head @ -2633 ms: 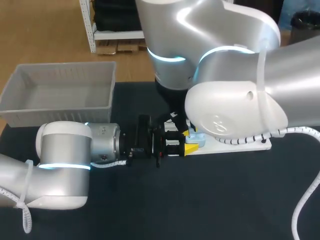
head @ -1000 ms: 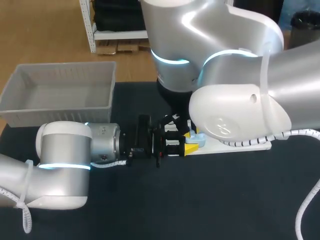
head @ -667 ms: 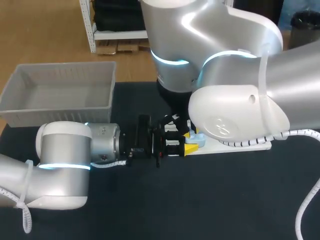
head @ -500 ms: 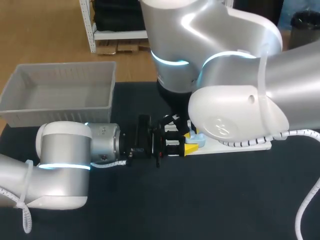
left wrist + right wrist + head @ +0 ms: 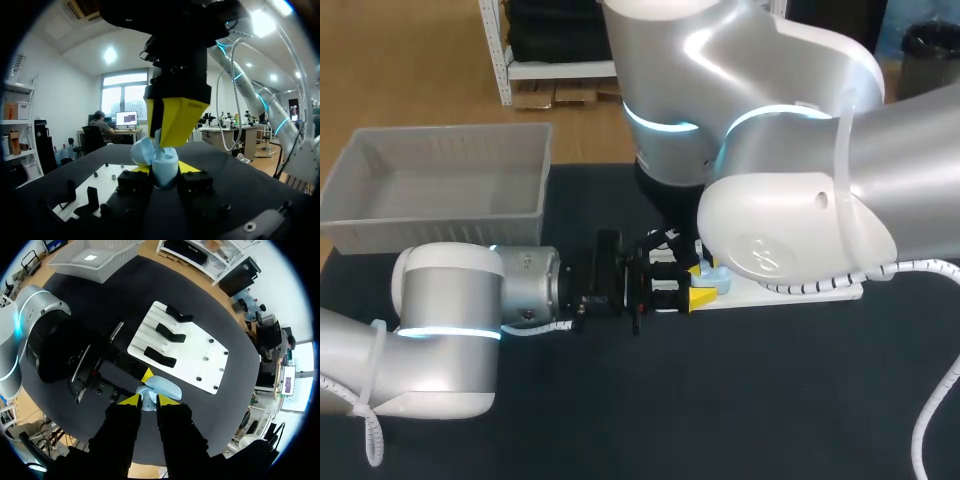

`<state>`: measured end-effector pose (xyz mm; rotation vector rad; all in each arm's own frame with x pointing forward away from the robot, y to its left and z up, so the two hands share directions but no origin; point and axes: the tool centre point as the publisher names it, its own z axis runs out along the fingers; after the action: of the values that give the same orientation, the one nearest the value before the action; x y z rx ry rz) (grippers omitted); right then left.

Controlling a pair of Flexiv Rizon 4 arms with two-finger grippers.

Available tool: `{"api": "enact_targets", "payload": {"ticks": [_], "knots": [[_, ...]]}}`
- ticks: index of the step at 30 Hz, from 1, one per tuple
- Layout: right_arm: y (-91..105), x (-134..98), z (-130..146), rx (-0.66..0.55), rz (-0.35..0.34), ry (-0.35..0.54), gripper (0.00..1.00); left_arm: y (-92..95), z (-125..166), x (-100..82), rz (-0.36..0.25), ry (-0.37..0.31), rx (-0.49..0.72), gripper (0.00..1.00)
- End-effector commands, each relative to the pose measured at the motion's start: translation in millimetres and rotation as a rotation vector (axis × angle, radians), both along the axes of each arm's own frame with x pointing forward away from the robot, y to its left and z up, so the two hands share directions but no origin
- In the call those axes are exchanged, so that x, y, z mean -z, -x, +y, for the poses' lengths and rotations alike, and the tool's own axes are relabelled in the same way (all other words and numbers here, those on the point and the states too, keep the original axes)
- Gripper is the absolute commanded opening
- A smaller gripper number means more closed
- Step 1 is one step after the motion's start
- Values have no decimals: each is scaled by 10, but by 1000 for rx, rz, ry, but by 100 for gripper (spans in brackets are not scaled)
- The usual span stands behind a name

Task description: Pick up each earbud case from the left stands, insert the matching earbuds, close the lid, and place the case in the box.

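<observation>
**The left claw [image 5: 164,172] clenched on a pale blue plastic earbud case [image 5: 165,169]**

Its two yellow fingertips [image 5: 189,167] pressed the case from opposite sides, low on its body. The case stood upright between them. Its rounded lid [image 5: 142,150] was swung open and leaned off to one side. The silver left arm [image 5: 450,330] came in level and low over the dark counter [image 5: 720,410], with its wrist lying horizontal. It held the case just beside the edge of a flat white board [image 5: 187,357].

The right claw [image 5: 146,400] pointed straight down, directly over the open case and close above it. It was partly closed, with a small gap between its fingertips. In the head view the bulky silver right arm [image 5: 790,220] hung over the board and hid most of it, leaving only a strip of the near edge showing.

From the right wrist, three black stands [image 5: 160,356] showed in a row on the half of the board nearer the left arm. A few small dark pegs [image 5: 205,360] dotted the other half.

A grey plastic box [image 5: 430,228] with ribbed walls sat at the far left corner of the counter, well apart from both claws and the case.
</observation>
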<state>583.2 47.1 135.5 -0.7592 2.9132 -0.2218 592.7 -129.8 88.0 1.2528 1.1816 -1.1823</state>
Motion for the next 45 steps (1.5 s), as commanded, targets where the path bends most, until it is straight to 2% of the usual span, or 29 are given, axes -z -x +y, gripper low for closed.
{"api": "enact_targets", "payload": {"ticks": [1,17,18,19,22,26,31,38,39,40,41,42,45], "knots": [[-11,21,-11,-3,1,-1,0,-6,3,3,1,1,2,0],[-15,46,-29,-32,1,1,1,-6,3,3,1,1,2,0],[-14,41,-29,-32,0,1,23,-6,3,3,1,1,2,0],[-12,35,-31,-32,-1,1,33,-6,3,3,1,1,2,0],[-8,13,-43,-28,-5,1,47,-6,3,3,1,1,2,0],[17,-35,-51,-24,-5,-2,49,-6,3,3,1,1,2,0],[27,-176,-84,-10,-16,-49,48,-6,3,3,1,1,2,0],[-242,-344,-341,136,-57,-103,50,-6,3,3,1,1,2,0],[-286,-359,-374,157,-61,-112,59,-6,3,3,1,1,2,0],[-321,-367,-398,173,-65,-120,79,-6,3,3,1,1,2,0],[-361,-377,-424,186,-63,-131,92,-6,3,3,1,1,2,0],[-401,-383,-448,201,-65,-138,100,-6,3,3,1,1,2,0],[-513,-389,-506,238,-67,-152,100,-6,3,3,1,1,2,0]]}}
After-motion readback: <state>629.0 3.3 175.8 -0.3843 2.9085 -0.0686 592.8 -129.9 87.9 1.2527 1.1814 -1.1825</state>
